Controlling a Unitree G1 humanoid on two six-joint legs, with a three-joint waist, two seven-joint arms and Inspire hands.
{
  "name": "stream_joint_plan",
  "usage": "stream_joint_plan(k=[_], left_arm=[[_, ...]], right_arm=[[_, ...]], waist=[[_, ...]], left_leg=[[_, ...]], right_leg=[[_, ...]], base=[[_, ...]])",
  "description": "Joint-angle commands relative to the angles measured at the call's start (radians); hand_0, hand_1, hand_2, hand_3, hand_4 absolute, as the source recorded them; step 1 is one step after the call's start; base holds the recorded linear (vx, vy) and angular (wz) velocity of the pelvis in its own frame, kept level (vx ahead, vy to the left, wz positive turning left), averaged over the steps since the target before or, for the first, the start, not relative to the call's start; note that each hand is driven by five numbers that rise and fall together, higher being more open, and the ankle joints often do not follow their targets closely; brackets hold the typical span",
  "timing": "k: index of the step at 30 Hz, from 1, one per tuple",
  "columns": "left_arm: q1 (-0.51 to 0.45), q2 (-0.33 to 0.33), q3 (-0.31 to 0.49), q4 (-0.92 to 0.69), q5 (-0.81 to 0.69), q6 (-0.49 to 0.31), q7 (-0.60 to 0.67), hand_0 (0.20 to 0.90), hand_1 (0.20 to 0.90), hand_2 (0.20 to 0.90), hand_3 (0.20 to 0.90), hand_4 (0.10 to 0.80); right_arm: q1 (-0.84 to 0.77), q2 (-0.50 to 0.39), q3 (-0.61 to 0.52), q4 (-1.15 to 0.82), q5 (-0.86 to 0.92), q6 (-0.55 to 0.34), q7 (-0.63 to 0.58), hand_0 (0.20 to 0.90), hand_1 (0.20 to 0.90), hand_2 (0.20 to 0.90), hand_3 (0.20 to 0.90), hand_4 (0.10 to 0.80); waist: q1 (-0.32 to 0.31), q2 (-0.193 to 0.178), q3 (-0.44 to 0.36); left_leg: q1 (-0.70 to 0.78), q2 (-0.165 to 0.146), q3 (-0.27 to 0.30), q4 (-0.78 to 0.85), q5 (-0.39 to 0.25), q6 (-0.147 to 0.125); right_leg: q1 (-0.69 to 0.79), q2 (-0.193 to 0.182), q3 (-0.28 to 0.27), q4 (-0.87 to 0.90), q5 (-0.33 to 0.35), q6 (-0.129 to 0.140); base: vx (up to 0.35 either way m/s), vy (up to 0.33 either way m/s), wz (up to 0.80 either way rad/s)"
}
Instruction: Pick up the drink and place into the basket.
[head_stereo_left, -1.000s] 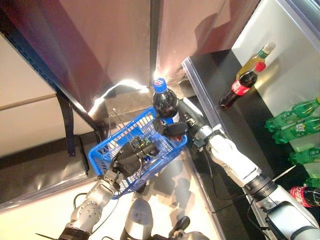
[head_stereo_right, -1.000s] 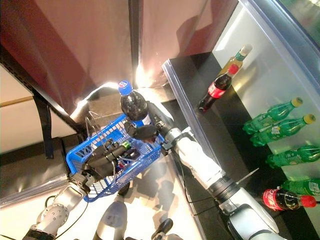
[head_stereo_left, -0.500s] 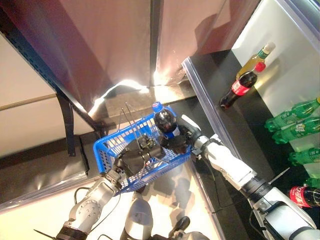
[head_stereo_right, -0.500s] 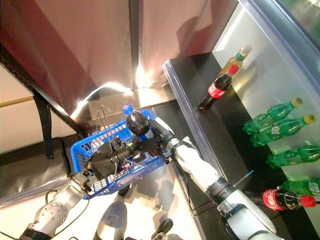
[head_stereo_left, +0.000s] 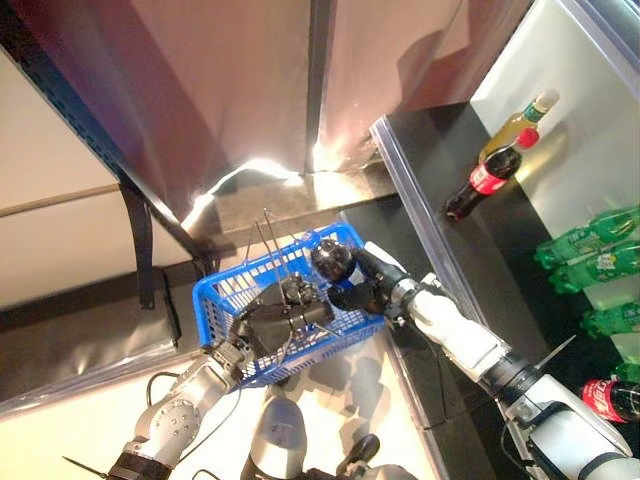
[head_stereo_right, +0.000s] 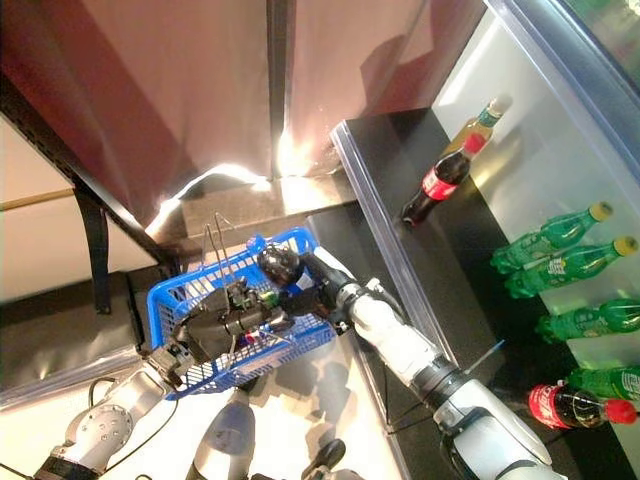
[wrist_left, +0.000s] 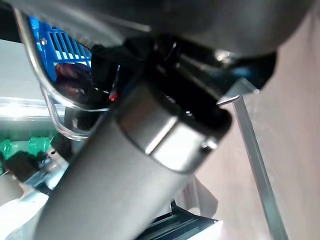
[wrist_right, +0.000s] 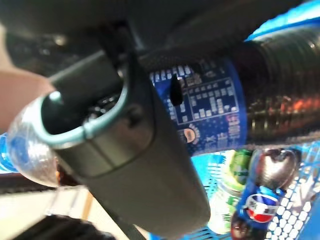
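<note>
Nearest the viewer, the left robot hand (head_stereo_left: 275, 322) is clenched on the wire handle (head_stereo_left: 268, 232) of the blue basket (head_stereo_left: 222, 296), carrying it in the air above the floor. Just beyond, the right robot hand (head_stereo_left: 362, 290) grasps the drink (head_stereo_left: 331, 261), a dark cola bottle with a blue label, its fingers wrapped round the body; the right arm reaches in over the basket's right side, wrist bent downward. The drink sits low inside the basket, tilted, not yet released. The right wrist view shows other bottles (wrist_right: 250, 200) lying on the basket floor beneath it. Probable risks: letting go while the drink is tilted could drop it onto those bottles or against the rim, and the added weight could swing the hanging basket. Farthest, the shelf (head_stereo_right: 400, 160) holds a cola bottle (head_stereo_right: 434, 188), and green bottles (head_stereo_right: 550, 240) lie beyond it.
</note>
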Motion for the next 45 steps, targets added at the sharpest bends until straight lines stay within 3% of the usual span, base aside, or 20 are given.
stream_joint_plan(k=[1, 28, 45], left_arm=[[-0.195, -0.091, -0.056, -0.374, -0.086, -0.143, -0.328, 0.300, 0.300, 0.300, 0.200, 0.100], [-0.300, -0.040, -0.094, -0.471, 0.012, -0.190, -0.397, 0.300, 0.300, 0.300, 0.200, 0.100], [-0.377, -0.061, -0.143, -0.504, 0.047, -0.187, -0.423, 0.300, 0.300, 0.300, 0.200, 0.100]], right_arm=[[-0.099, 0.043, 0.078, -0.001, -0.026, -0.089, -0.009, 0.300, 0.300, 0.300, 0.200, 0.100], [-0.165, 0.030, 0.180, -0.051, -0.191, -0.067, 0.139, 0.300, 0.300, 0.300, 0.200, 0.100], [-0.205, 0.135, 0.251, 0.096, -0.257, -0.055, 0.198, 0.300, 0.300, 0.300, 0.200, 0.100]], waist=[[-0.022, -0.010, -0.334], [-0.045, -0.013, -0.337], [-0.033, -0.012, -0.348]], left_leg=[[0.003, 0.004, 0.006, -0.004, -0.033, -0.029], [0.006, 0.000, 0.018, -0.004, -0.035, -0.029], [0.009, -0.002, 0.008, -0.004, -0.037, -0.028]], right_leg=[[0.059, -0.007, -0.037, 0.005, -0.016, 0.000], [0.048, -0.005, -0.012, 0.004, -0.016, 0.000], [0.051, -0.009, -0.022, 0.005, -0.018, 0.001]], base=[[0.000, 0.000, 0.00], [0.000, 0.000, 0.00], [0.000, 0.000, 0.00]])
